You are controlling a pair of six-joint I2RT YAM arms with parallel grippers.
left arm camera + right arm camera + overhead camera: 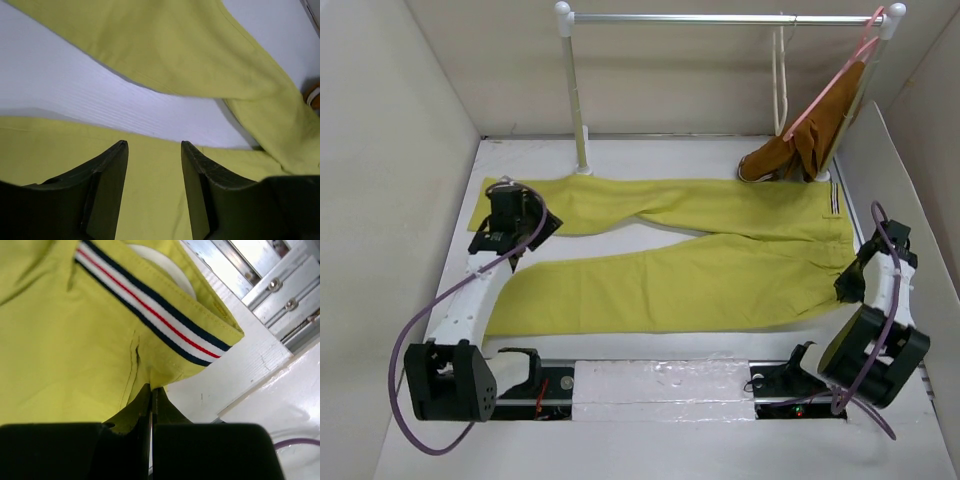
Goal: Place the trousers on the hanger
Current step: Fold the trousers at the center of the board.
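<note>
The yellow-green trousers lie flat across the table, legs to the left and the striped waistband to the right. My left gripper is open just above the nearer leg, close to the cuffs, with nothing gripped; it also shows from above. My right gripper is shut, and cloth puckers at its tips on the waistband's near corner, at the trousers' right end. The cream-white hanger hangs from the rail at the back right.
A metal rail on white posts spans the back. A pink hanger on it carries a rust-brown garment that trails onto the table. White walls close in both sides. A metal base strip runs along the near edge.
</note>
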